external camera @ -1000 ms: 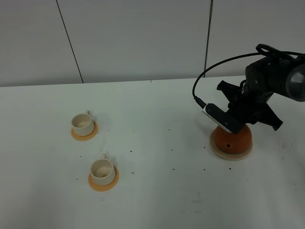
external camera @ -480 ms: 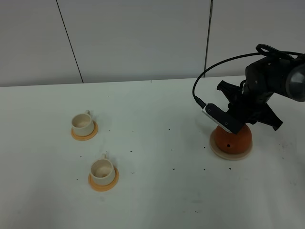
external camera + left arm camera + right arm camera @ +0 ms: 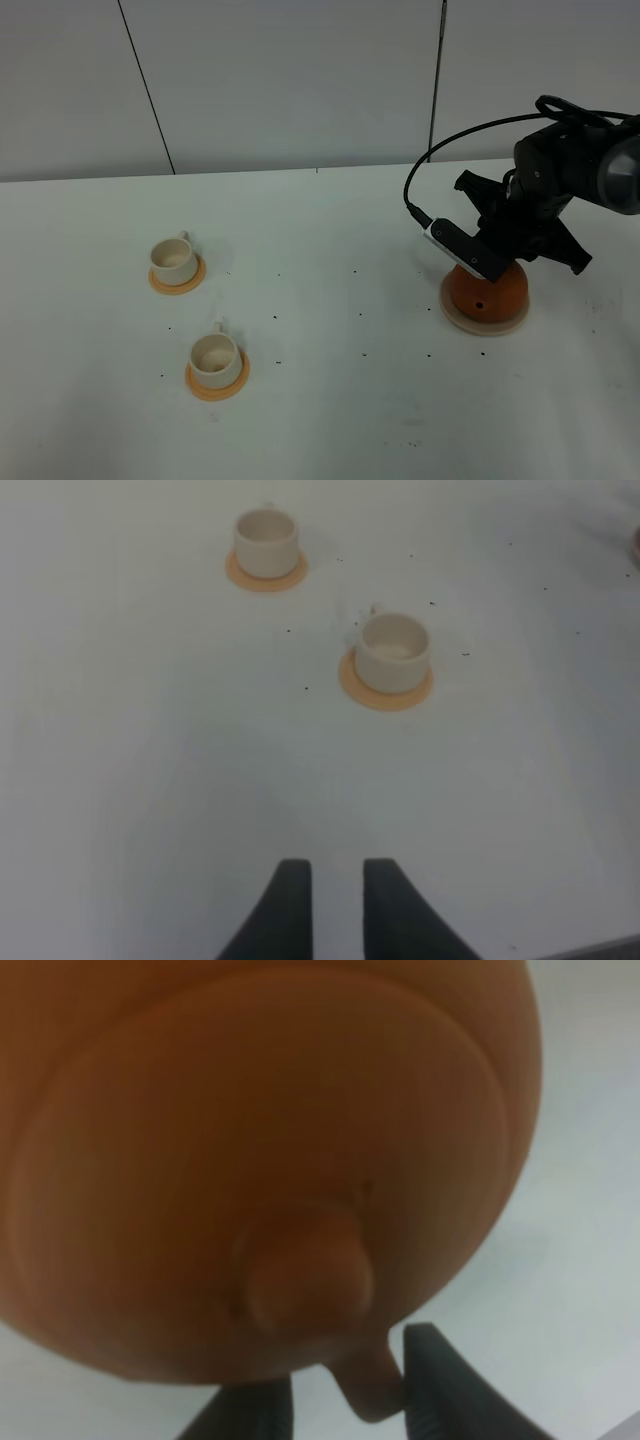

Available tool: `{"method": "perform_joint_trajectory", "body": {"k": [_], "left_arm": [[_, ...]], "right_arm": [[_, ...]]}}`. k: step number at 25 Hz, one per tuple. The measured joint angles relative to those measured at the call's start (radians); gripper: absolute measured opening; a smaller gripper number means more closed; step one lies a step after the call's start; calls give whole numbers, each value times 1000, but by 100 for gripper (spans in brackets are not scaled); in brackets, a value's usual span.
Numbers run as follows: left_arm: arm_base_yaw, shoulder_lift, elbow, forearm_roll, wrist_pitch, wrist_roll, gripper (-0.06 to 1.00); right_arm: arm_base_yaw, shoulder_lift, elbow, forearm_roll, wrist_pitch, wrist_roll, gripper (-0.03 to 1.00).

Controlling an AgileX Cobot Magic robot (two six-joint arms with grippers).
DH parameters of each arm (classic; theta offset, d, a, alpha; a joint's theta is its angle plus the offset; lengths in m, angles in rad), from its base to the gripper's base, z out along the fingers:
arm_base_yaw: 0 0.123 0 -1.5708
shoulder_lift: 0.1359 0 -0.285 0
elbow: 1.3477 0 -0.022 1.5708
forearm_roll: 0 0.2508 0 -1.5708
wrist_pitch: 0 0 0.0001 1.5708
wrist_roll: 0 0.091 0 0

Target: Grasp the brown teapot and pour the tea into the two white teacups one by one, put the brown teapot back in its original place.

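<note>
One brown teapot (image 3: 486, 292) is sitting on its round beige coaster (image 3: 468, 322) at the right of the high view, its lid and knob filling the right wrist picture. The right end effector (image 3: 345, 1370) is hovering over it, jaws partly open and straddling the loop handle (image 3: 365, 1390). One finger is touching the handle, a slim gap is showing at the other, and nothing is clamped. Well apart, the rear teacup (image 3: 174, 260) at middle left and the front teacup (image 3: 215, 354) at lower left are standing on orange-tan saucers on the white bench (image 3: 330, 400). The left end effector (image 3: 337, 880) is hanging above the bench near the cups, jaws slightly parted and holding nothing.
</note>
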Motion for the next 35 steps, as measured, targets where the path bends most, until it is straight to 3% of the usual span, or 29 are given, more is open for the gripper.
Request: {"method": "perform_joint_trajectory", "body": {"k": [12,21,35], "left_arm": [[0,0,0,0,0,0,20],[0,0,0,0,0,0,20],[0,0,0,0,0,0,20]], "right_arm": [[0,0,0,7,0,0,22],[-1,0,-1,22,15,-1,10],[-4,0,-6,56,48,6,10]]}}
